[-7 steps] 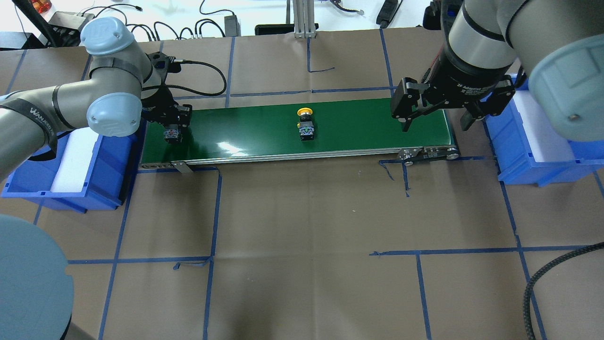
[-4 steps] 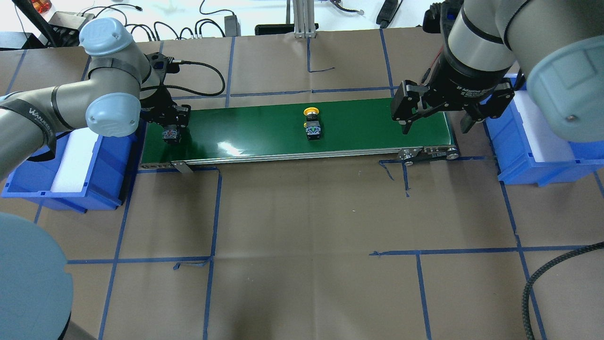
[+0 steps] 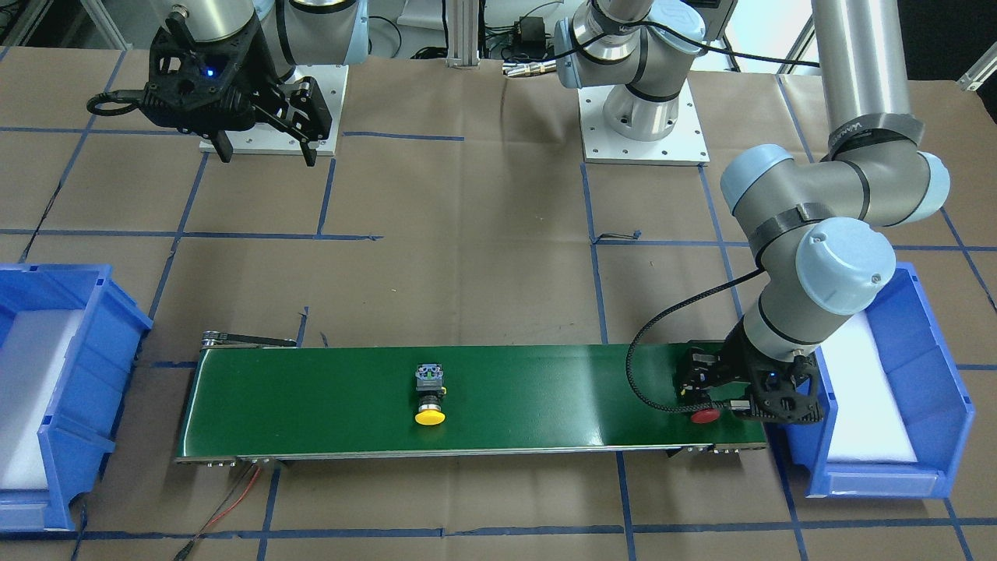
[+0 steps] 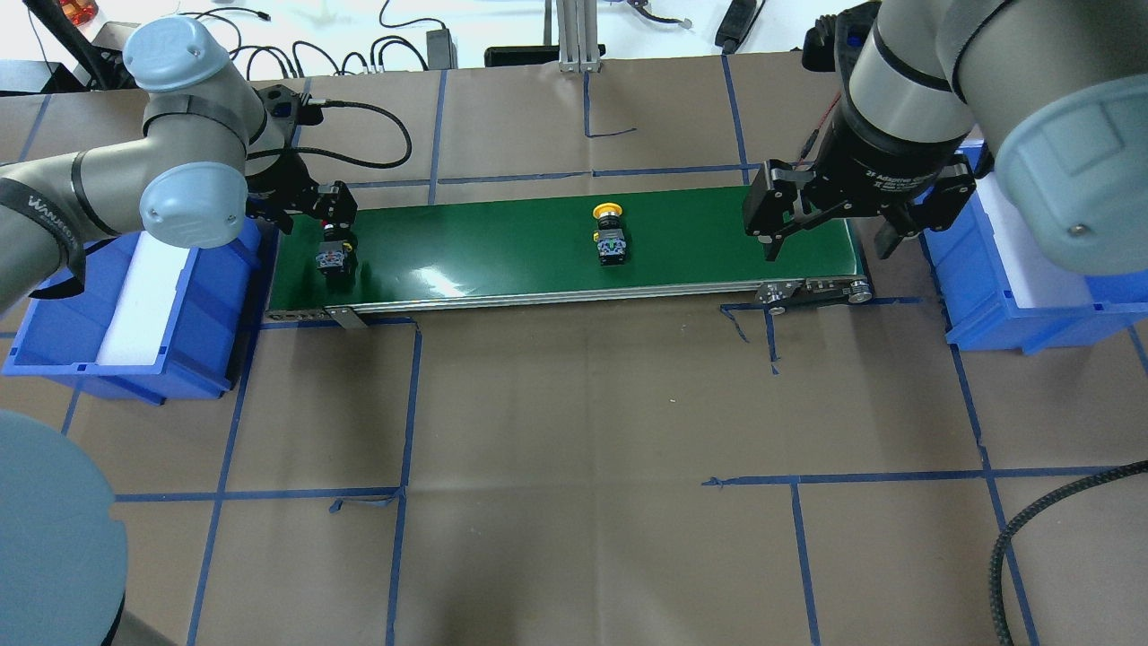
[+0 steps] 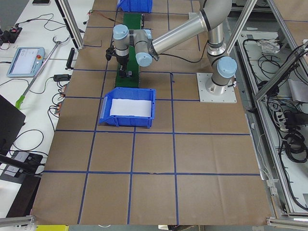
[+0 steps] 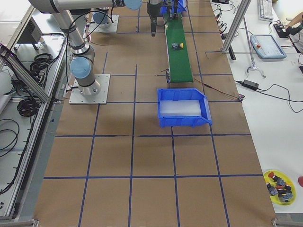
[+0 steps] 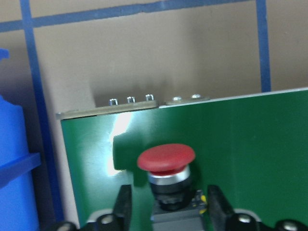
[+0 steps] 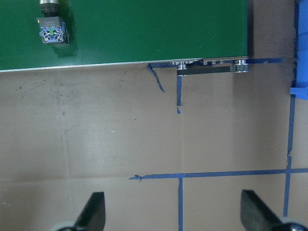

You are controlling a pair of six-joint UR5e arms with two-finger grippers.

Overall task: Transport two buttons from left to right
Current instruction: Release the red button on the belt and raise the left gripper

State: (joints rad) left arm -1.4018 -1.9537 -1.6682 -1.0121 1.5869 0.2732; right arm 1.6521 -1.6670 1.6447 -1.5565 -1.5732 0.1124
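Red button (image 7: 166,159) between parted fingers (image 7: 122,207) of left tool (image 7: 169,192), ungripped; right tool (image 4: 825,249) spread wide.

The left arm (image 4: 99,184) and right arm (image 4: 906,81) are built of silver-grey tubes capped with pale blue joint covers (image 4: 184,205). A white-lettered black band (image 4: 36,215) is wrapped round the left arm, and a black cable (image 4: 377,117) is looped to its wrist. The left pincer (image 4: 334,220) and right pincer (image 4: 825,253) are black.

Overhead, front, sides, wrists; shared belt (image 4: 502,242)
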